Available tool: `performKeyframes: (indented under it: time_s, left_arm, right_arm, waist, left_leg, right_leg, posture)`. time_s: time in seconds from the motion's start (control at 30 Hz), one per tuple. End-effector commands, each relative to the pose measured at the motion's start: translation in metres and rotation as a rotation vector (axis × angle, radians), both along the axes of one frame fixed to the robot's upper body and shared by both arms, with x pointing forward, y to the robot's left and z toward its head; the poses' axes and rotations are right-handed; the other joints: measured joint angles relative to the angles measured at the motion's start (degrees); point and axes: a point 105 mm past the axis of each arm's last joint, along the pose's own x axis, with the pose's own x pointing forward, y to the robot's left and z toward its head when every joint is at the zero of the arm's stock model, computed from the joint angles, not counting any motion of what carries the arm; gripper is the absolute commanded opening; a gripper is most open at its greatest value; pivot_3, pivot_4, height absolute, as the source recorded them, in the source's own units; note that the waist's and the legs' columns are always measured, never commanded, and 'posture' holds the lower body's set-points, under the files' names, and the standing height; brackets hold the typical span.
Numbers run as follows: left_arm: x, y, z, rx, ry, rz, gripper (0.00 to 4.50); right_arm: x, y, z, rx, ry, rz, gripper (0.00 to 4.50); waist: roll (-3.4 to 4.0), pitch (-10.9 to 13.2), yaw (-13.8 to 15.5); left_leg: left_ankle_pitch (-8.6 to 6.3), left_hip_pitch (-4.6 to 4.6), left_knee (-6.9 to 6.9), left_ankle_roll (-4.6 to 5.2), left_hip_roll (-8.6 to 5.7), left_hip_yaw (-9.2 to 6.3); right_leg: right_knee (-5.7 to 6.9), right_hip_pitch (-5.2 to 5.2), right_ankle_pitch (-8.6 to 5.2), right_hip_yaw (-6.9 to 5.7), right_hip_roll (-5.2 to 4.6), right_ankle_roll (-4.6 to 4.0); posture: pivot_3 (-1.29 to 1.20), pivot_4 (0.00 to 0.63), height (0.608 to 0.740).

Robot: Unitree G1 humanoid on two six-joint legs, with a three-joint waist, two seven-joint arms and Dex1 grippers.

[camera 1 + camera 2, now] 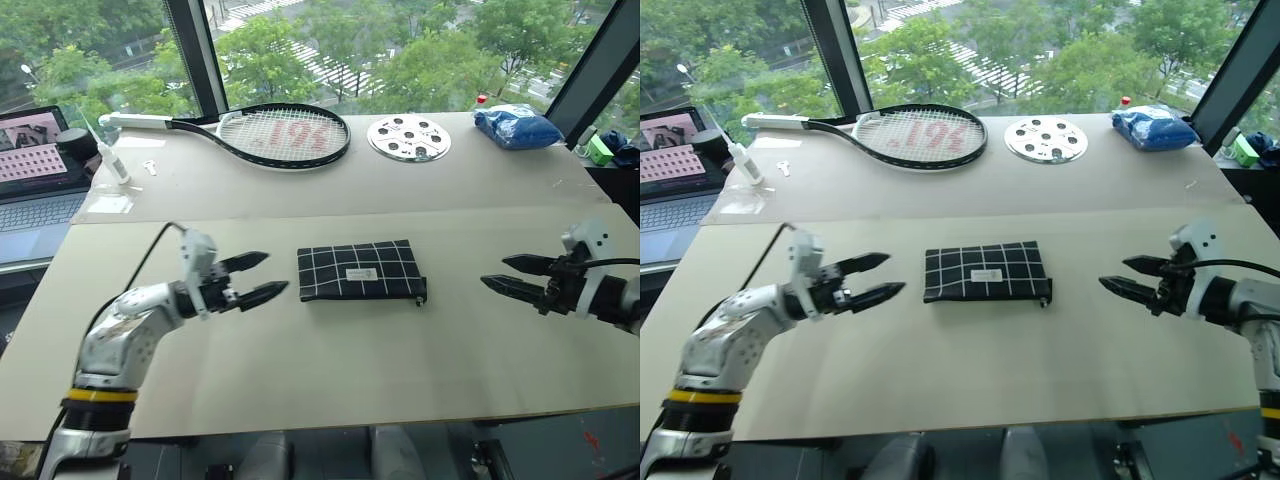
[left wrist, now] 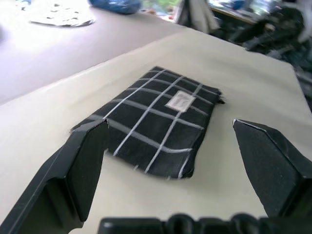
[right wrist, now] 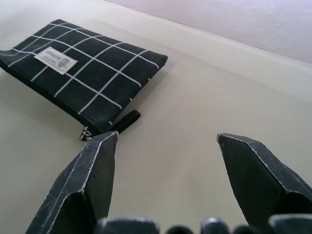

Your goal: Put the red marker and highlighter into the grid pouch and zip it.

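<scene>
Right tool [image 3: 165, 141] view reveals pouch's [image 3: 92, 68] zipper pull [image 3: 124, 121].

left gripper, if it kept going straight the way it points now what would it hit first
Probably the grid pouch. The left gripper is open, points toward the pouch's near short edge, and its wrist view has the pouch straight ahead between the fingers. Its height above the table is unclear, so it might skim over.

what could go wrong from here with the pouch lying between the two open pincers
The grid pouch lies flat and loose on the table, so a push from the open left pincer could slide it instead of gripping it. The zipper pull sits at the corner facing the open right pincer; it is small and could be missed.
</scene>
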Motion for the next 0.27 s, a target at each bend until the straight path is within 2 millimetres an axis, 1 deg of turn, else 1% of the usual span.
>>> performKeyframes:
  time_s: [0.03,0.1,0.13,0.27]
  left_arm:
    - [-0.007,0.049,-0.006,-0.05,0.08,0.262,4.41]
    - [-0.015,0.067,-0.011,-0.057,0.086,0.364,4.41]
    - [-0.018,0.072,-0.012,-0.06,0.09,0.39,4.41]
    - [-0.025,0.078,-0.014,-0.061,0.07,0.428,4.41]
  right_arm:
    - [0.012,-0.002,-0.006,0.022,-0.036,-0.039,3.64]
    - [0.017,-0.005,-0.015,0.049,-0.021,-0.074,3.64]
    - [0.019,-0.006,-0.017,0.059,-0.018,-0.086,3.64]
    - [0.023,-0.002,-0.022,0.114,-0.022,-0.105,3.64]
  waist:
    - [0.0,0.0,-0.14]
    - [0.0,0.0,-0.17]
    - [0.0,0.0,-0.1]
    - [0.01,0.01,0.66]
  left_leg:
    - [0.0,0.01,0.0,0.0,0.0,0.0]
    - [0.0,0.0,-0.03,-0.01,0.0,0.0]
    - [0.0,-0.01,-0.02,-0.02,-0.01,0.0]
    - [0.03,-0.03,-0.02,-0.08,-0.01,0.01]
  right_leg:
    - [-0.01,0.0,0.0,0.0,0.0,0.0]
    - [-0.02,-0.01,0.0,0.0,0.0,-0.01]
    - [-0.04,-0.02,0.0,0.0,0.0,-0.02]
    - [-0.04,-0.02,0.02,0.0,0.0,-0.04]
  posture:
    - [0.0,0.15,0.74]
    - [0.0,0.15,0.74]
    - [0.0,0.15,0.74]
    - [0.0,0.15,0.74]
